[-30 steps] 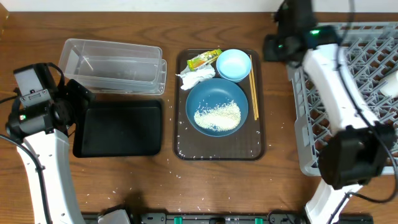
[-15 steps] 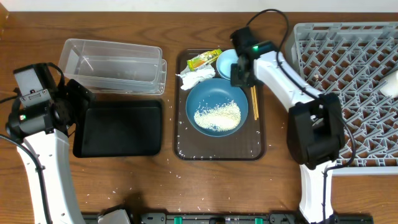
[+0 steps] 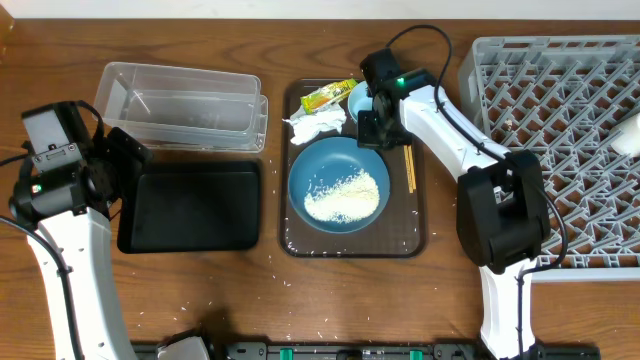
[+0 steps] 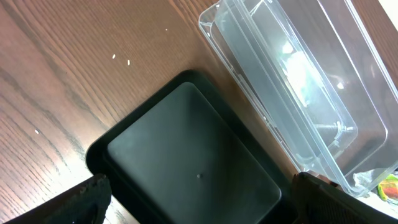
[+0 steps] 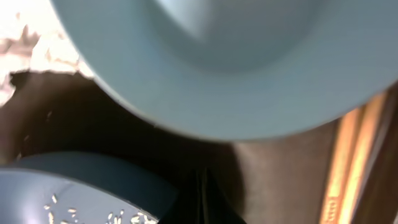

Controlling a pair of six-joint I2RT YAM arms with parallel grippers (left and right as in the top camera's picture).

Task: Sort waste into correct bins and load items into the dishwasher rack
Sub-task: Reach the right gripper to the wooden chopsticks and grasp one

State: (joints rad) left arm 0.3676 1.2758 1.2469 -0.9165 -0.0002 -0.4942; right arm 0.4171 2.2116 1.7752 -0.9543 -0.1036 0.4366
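Little done: rice (image 3: 345, 195) on the plate (image 3: 303, 172), napkin (image 3: 318, 126), wrapper (image 3: 328, 95), bowl (image 3: 357, 100) and chopsticks (image 3: 409, 170) all sit on the brown tray (image 3: 350, 243); nothing shows in the black tray (image 3: 195, 205) or clear tub (image 3: 180, 105), and the rack (image 3: 560, 120) has only a white thing (image 3: 628, 135) at its right edge, maybe the cup. Chopsticks lie flat along the brown tray's right side, long axis near-to-far, ends not tellable. Right gripper (image 3: 372, 130) is closed on nothing, tip between bowl and plate rim; left gripper (image 4: 199, 202) is wide open over the black tray.
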